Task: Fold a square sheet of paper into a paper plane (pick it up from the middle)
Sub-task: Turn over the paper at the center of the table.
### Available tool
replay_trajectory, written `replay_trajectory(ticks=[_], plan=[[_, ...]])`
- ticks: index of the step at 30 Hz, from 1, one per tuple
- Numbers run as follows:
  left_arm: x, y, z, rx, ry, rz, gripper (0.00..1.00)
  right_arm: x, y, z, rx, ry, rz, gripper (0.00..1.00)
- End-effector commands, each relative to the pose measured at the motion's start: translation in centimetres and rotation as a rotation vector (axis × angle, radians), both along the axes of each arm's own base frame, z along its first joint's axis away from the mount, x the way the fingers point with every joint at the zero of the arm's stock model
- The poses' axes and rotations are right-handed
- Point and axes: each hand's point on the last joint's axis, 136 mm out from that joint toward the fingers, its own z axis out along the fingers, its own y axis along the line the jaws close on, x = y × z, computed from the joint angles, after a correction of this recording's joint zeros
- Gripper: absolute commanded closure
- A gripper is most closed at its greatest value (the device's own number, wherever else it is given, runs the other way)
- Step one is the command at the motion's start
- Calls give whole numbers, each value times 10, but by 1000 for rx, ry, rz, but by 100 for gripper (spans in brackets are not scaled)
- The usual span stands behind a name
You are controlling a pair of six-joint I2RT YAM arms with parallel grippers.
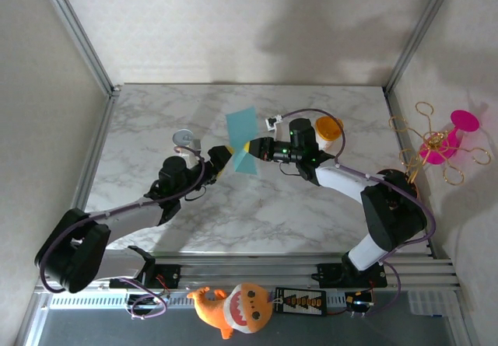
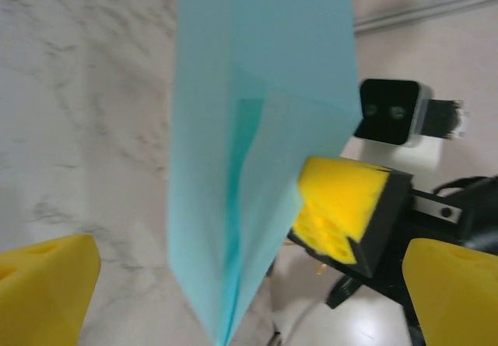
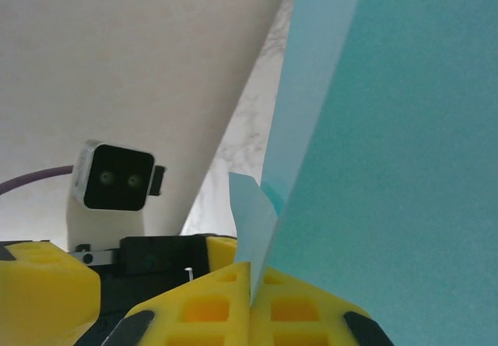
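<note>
Centre of the top view: right gripper (image 3: 250, 288) clamped shut on the folded teal paper (image 1: 243, 140); left gripper (image 2: 249, 284) gapes wide, paper between its fingers, touching neither

An orange cup (image 1: 329, 129) sits on the marble table (image 1: 156, 117).

At mid-frame we see the right jaws pinching the folded paper (image 1: 241, 122) above the counter (image 1: 296, 206), the left jaws just beside it.

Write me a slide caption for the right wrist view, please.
Right pincer shut on folded teal paper, marble table behind.
</note>
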Motion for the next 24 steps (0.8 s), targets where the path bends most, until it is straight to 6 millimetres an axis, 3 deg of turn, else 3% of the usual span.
replay_trajectory(ticks=[1, 16, 24], plan=[[-3, -14, 28, -94, -82, -64, 3, -5, 6, 30, 87, -26, 60, 99], [3, -23, 34, -84, -128, -94, 48, -11, 7, 22, 96, 34, 109, 98], [8, -25, 25, -42, -101, -96, 67, -10, 6, 18, 84, 44, 103, 95]])
